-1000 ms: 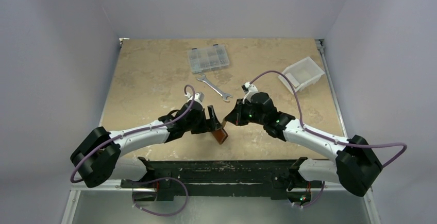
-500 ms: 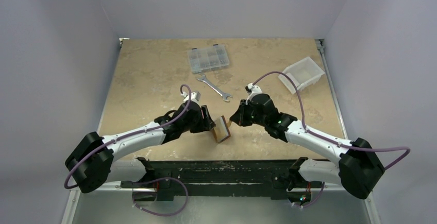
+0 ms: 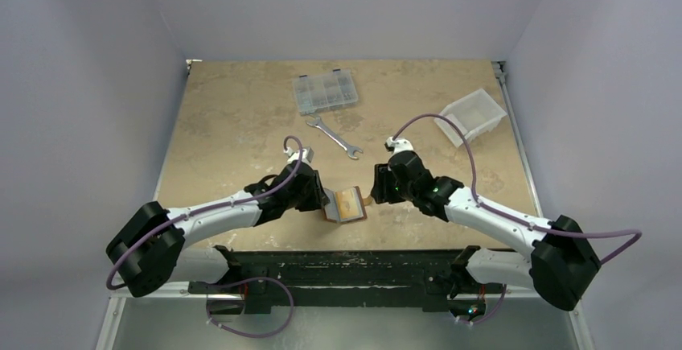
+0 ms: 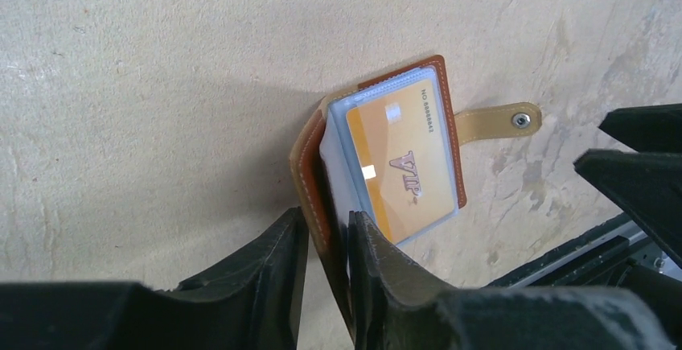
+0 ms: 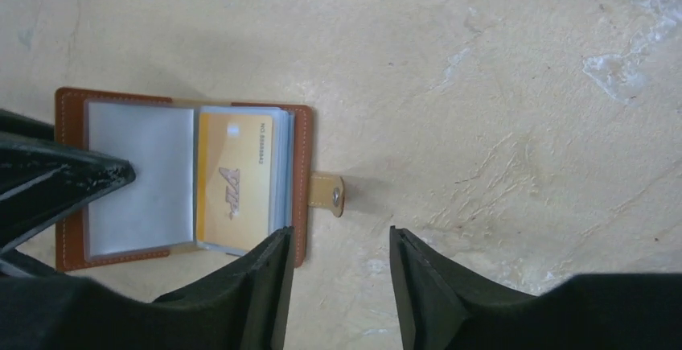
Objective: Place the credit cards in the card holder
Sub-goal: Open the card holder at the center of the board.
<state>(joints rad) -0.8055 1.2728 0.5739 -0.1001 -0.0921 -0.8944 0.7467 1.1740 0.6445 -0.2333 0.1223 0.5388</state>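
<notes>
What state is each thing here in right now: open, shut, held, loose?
Card holder: lying open, left cover pinched.
Gold VIP card: sleeved inside the holder.
Snap strap: unfastened, sticking up.
Left gripper: shut on the holder's cover.
Right gripper: open, holding nothing.
Compartment box: lid shut.
Wrench: lying loose.

Leather card holder (image 5: 301,165), glossy plastic sleeves (image 5: 137,177), rough matt table (image 5: 482,84).

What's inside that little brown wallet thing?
The open card holder shows clear plastic sleeves; the top right one holds an orange VIP card. The left sleeve looks empty. Whatever sits in sleeves stacked beneath that card is hidden.
</notes>
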